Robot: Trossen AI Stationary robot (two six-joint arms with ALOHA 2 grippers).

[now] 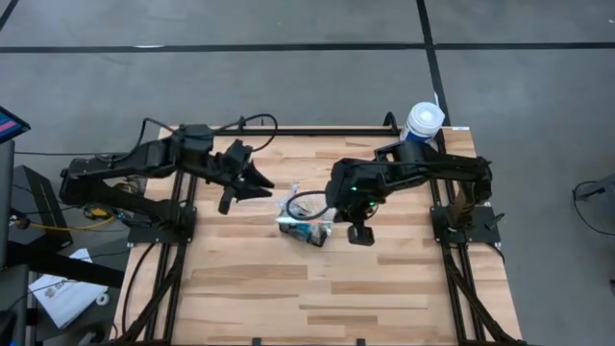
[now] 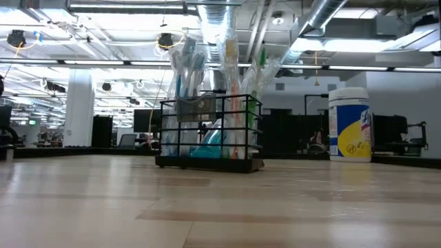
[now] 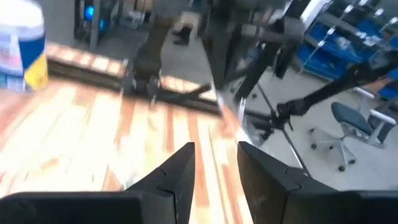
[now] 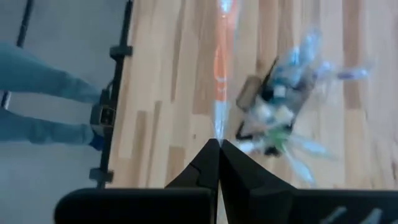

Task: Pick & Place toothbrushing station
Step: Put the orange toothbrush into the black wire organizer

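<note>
**Caddy on the table, both grippers clear of it**

In the high view the right gripper (image 1: 359,234) is seen just right of frame centre, raised above the boards; in its wrist view the fingers (image 4: 219,163) are pressed together on a wrapped orange-and-white toothbrush. The left gripper (image 1: 252,179) is held left of centre, its fingers (image 3: 180,169) parted by a moderate gap and empty. Between the two, slightly below them in the frame, the toothbrushing station (image 1: 306,223) stands on the table (image 1: 288,288), touched by neither gripper. In the low view it is upright at frame centre, packed with wrapped toothbrushes (image 2: 187,58). A white tub (image 1: 423,121) stands well apart, at the upper right. The caddy appears either already placed or not yet picked; which one cannot be told.
</note>
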